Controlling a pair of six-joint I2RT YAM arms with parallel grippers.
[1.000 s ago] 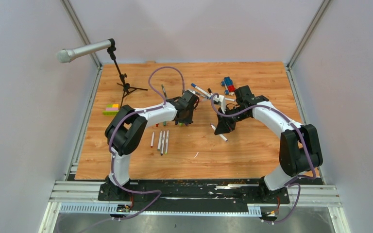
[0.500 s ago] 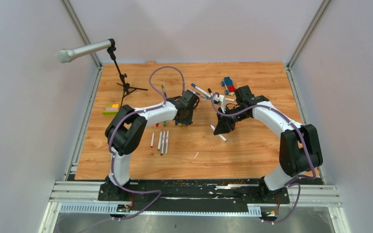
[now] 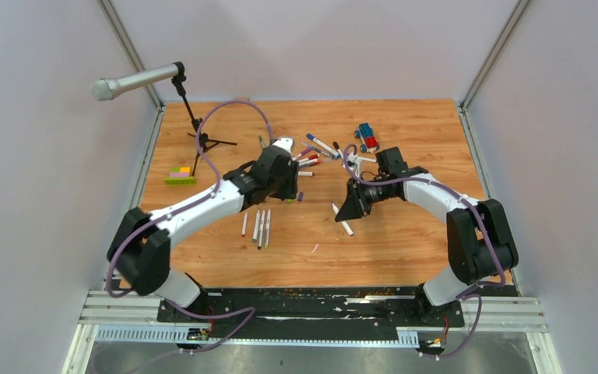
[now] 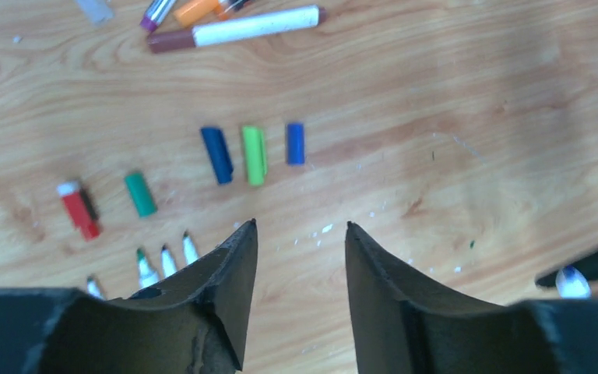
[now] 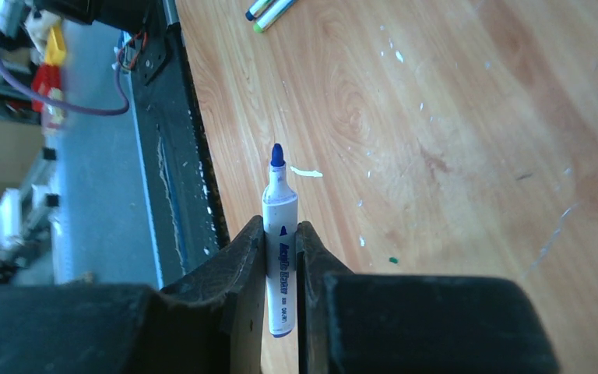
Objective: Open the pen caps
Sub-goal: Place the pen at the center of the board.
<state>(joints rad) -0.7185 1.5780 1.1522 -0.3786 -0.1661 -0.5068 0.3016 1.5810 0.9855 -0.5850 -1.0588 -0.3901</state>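
Wood-grain counter [image 3: 405,241], seen from above: the left tool [image 3: 288,187] hangs low over the middle. A loose heap of pens [image 3: 311,156] lies just beyond it, and a row of pens [image 3: 258,227] lies nearer the bases. Right of centre, the right tool [image 3: 349,209] hovers with the blue-tipped pen [image 3: 346,227] poking out beneath it. A toy car [image 3: 367,136] sits further back.

From the left wrist, that tool stands wide, nothing between its fingers. Ahead lie loose pen caps: a dark blue cap [image 4: 217,154], a green cap [image 4: 254,154] and a blue cap [image 4: 295,143] side by side, with a teal cap [image 4: 140,193] and a red cap [image 4: 78,210] off to the left. A maroon-capped pen [image 4: 233,28] lies beyond.

From the right wrist, the tool is pinched narrow on the blue-tipped pen's white barrel. The pen's bare tip points away, above the counter.
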